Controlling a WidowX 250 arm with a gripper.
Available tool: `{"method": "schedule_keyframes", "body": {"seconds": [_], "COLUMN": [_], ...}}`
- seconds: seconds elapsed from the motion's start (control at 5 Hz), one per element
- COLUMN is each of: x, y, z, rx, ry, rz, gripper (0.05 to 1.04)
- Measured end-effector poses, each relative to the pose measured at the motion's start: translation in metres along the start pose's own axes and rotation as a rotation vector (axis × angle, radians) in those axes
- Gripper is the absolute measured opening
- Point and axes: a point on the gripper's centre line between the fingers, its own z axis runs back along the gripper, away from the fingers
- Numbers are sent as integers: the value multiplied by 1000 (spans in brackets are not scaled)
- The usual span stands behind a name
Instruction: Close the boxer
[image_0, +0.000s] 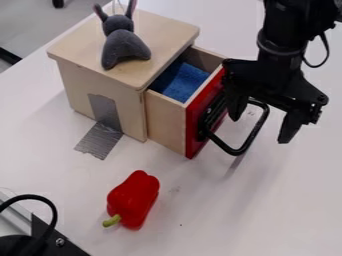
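At the right side of the wooden box (80, 82), the drawer (165, 120) stands pulled out, with its red front (194, 132) away from the box and a blue cloth (182, 80) inside. This drawer is the thing to close. The gripper (260, 126) is on the outer side of the drawer, above its black handle (242, 151). The jaws are wide apart and hold nothing; the bar of the handle seems to pass between them, but I cannot tell if they touch it.

The step in hand is, I think, to push the drawer back into the box. For this, it is good to press near the middle of the red front, low and level, and straight along the line of the drawer. If the push comes at one corner, the drawer may turn a little and get stuck. The push should be slow and even, because the box may slide on the table (280, 210), although the grey tape (103, 122) at its side probably helps to hold it. A hard hit could also shake the soft toy (124, 45) on top of the box.
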Motion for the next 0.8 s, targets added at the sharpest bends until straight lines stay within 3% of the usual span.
{"method": "schedule_keyframes", "body": {"seconds": [0.2,0.4,0.6,0.8], "x": [-5,10,34,52], "y": [0,-7,-11,-12], "z": [-8,-22,-38,-59], "rx": [7,-4,12,60], "ry": [32,51,32,51], "rz": [-2,-28,-73,-113], "gripper": [999,999,999,999]}}
